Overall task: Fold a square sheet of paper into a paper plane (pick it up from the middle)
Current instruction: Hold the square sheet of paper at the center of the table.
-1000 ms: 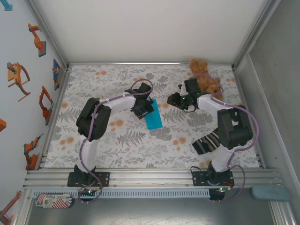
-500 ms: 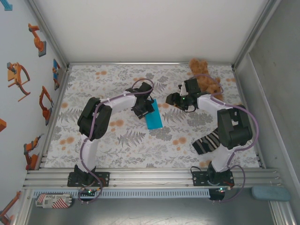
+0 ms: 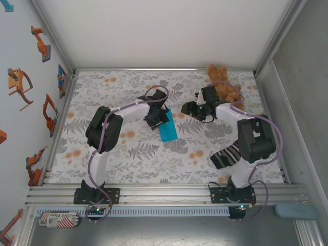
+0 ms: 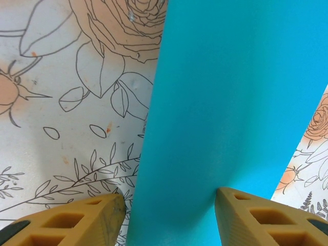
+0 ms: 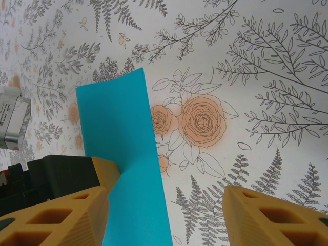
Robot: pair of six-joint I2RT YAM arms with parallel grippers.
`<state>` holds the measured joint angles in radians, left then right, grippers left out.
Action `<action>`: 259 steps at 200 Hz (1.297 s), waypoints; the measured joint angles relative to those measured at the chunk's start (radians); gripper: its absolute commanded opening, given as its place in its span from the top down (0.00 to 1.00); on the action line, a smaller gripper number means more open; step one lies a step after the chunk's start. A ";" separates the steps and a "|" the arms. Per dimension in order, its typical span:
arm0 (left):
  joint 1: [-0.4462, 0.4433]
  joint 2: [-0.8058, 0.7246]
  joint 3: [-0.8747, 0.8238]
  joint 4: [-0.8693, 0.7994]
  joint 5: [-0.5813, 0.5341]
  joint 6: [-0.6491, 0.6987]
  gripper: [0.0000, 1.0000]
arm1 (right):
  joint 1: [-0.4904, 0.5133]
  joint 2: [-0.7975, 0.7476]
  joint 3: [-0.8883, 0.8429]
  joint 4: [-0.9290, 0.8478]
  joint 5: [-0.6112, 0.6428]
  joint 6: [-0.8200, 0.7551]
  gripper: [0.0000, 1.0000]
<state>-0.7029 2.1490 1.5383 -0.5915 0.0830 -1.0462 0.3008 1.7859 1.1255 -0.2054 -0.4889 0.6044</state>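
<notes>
Orange robot-arm stickers point(image 3: 20, 87) mark the left wall point(image 3: 23, 123); lettering on the striped tag point(image 3: 57, 219) is too small to read. On the floral desk point(image 3: 102, 92), the left claw point(image 4: 168, 196) straddles the square sheet of paper point(image 3: 168, 131), folded narrow at mid-desk, jaws apart and unclamped. The right claw point(image 5: 165, 190) gapes wide, empty.

One blue paper point(image 3: 167, 130) — one teddy bear point(image 3: 221, 82) — one striped cloth point(image 3: 225, 156) — two arms: left arm point(image 3: 105, 133), right arm point(image 3: 253, 141).
</notes>
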 measured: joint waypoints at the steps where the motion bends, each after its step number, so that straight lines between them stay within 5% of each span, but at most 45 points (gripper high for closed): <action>1: 0.000 0.000 0.000 0.000 0.000 0.000 0.46 | 0.000 0.000 0.000 0.000 0.000 0.000 0.40; 259: 0.011 0.015 0.019 -0.027 0.029 0.045 0.51 | 0.000 0.009 0.000 0.000 -0.016 0.000 0.42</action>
<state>-0.6922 2.1639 1.5570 -0.6186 0.1120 -1.0008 0.3008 1.7950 1.1255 -0.2050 -0.5053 0.6044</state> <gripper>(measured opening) 0.500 0.587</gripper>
